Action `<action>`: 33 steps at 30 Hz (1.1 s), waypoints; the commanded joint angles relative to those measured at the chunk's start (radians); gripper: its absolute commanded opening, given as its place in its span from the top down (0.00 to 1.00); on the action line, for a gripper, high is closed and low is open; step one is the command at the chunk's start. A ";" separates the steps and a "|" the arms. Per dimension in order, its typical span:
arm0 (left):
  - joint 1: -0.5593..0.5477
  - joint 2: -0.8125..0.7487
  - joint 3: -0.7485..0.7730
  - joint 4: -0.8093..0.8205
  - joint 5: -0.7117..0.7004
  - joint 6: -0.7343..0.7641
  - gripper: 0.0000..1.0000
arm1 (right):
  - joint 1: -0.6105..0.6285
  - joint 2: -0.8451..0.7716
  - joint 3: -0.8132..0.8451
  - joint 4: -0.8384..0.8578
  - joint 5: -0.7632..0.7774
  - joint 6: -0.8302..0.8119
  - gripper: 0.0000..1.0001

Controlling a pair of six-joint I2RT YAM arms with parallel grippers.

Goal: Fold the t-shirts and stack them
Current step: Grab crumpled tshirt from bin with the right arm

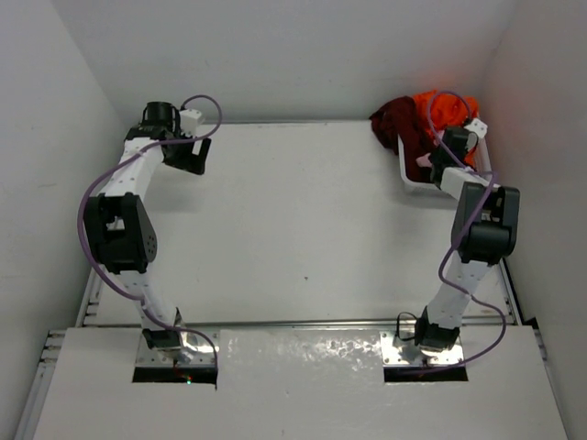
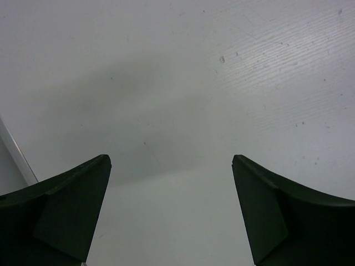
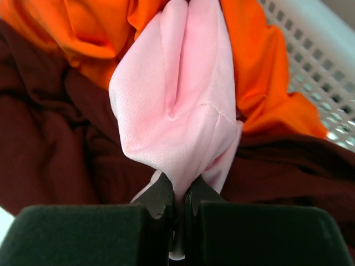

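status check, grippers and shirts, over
Right gripper shut on pink t-shirt. Left gripper open over table. Maroon t-shirt and orange t-shirt bunched around it in basket.

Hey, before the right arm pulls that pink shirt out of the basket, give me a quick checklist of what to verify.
1. Right claw shut on pink t-shirt: ok.
2. Only pink cloth pinched: ok.
3. Pink free of orange t-shirt and maroon t-shirt: not ok, orange folds around its top.
4. Left claw open: ok.
5. Table under it bare: ok.
6. Basket anchored: cannot tell.
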 commanded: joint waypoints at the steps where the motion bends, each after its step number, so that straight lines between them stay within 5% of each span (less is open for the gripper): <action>1: -0.005 -0.048 0.003 0.030 0.017 0.009 0.11 | 0.061 -0.106 -0.055 0.105 0.063 -0.088 1.00; 10: -0.005 -0.098 -0.036 0.048 0.054 -0.005 0.11 | 0.179 -0.296 -0.095 0.200 0.272 -0.244 1.00; 19: -0.007 -0.160 -0.062 0.099 0.111 -0.028 0.11 | 0.180 -0.374 0.145 0.140 0.289 -0.460 1.00; 25: -0.007 -0.204 -0.066 0.127 0.137 -0.049 0.11 | 0.179 -0.321 0.441 0.083 0.169 -0.600 1.00; 28: -0.007 -0.224 -0.071 0.145 0.140 -0.069 0.11 | 0.179 -0.292 0.678 0.024 0.062 -0.580 1.00; 33: -0.007 -0.240 -0.050 0.153 0.119 -0.112 0.11 | 0.234 -0.297 0.842 -0.050 -0.226 -0.459 1.00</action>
